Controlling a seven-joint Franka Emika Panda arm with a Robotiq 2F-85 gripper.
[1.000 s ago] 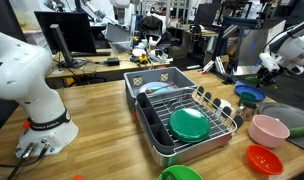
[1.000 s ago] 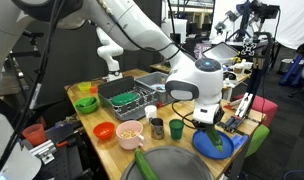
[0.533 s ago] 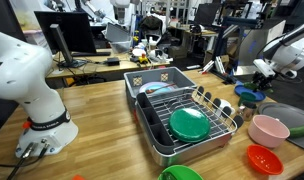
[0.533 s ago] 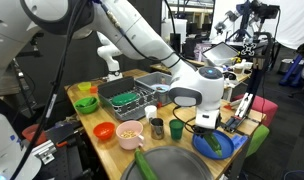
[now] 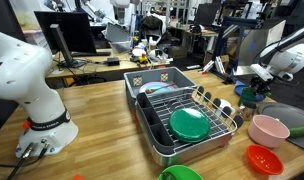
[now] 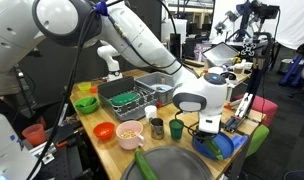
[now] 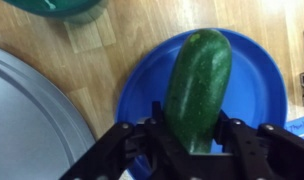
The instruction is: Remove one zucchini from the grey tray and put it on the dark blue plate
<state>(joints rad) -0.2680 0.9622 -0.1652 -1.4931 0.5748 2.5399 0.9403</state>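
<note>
The wooden table (image 5: 102,100) carries a dish rack in the middle. From the rack, the dark blue plate (image 5: 249,93) sits at 2 o'clock, the pink bowl (image 5: 269,130) at 3 o'clock and the red bowl (image 5: 264,158) at 4 o'clock. The grey tray (image 5: 290,114) lies just beside the pink bowl, at 3 o'clock. A green bowl (image 5: 180,173) sits at 6 o'clock.

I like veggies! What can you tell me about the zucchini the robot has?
The zucchini is long, round-ended, dark green with fine pale speckles and smooth, slightly shiny skin. It looks whole. It stretches across the blue plate, with the tool gripping its near end from both sides. Whether it touches the plate cannot be told.
</note>
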